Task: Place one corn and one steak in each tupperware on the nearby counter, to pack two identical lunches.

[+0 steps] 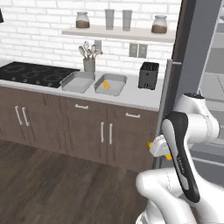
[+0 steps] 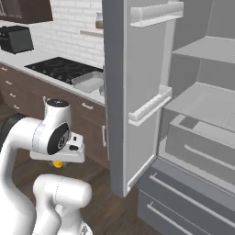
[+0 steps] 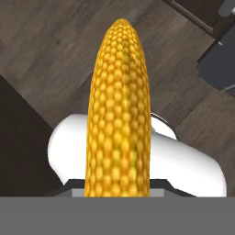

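The cob of corn [image 3: 119, 110] runs straight up the middle of the hand view, and the fingers are pinched around its middle, base hidden at the bottom edge; in the left base view a sliver of that yellow peeks out at the gripper [image 1: 158, 150], low and right of centre, tucked beside the arm; from the right base view the same yellow shows under the hand at lower left. Over on the worktop [image 1: 131, 94] sit two tupperware trays side by side in the upper middle of the left base view: the left tray [image 1: 78, 82] looks bare; the right tray [image 1: 110, 84] already has a short cob [image 1: 106, 84] lying in it. By my reading this cob belongs in the bare tray. As for handling, it looks stiff, light and bumpy, so the kernels should give some bite; but it is round and long, so it could roll in the grip; the hold near the middle should sit steadier. No steak spotted.
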Tool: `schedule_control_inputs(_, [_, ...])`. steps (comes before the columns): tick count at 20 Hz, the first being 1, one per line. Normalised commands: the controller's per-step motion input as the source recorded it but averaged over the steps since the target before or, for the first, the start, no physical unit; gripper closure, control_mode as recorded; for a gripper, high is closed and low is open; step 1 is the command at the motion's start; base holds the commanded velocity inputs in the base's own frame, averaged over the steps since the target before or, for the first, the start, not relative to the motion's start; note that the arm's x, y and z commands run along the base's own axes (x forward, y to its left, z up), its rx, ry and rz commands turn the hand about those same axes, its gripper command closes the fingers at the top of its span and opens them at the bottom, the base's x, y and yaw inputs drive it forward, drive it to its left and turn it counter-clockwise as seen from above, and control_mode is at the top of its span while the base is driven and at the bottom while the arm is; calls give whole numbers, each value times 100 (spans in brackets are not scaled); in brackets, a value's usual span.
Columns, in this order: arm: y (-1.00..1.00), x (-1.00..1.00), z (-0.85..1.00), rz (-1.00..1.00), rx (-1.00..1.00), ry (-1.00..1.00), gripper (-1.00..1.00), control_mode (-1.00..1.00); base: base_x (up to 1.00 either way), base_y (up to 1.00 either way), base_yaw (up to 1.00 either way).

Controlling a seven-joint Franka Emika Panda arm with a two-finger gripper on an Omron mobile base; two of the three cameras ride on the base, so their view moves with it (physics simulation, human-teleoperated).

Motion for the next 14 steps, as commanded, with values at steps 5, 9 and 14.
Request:
schedule_control_inputs(5, [0, 0, 0, 0, 0, 0, 100, 100, 69, 30, 22])
schedule_control_inputs(9, [0, 0, 0, 0, 0, 0, 100, 100, 58, 44, 14])
schedule_control_inputs(14, [0, 0, 0, 0, 0, 0, 100, 100, 78, 98, -2])
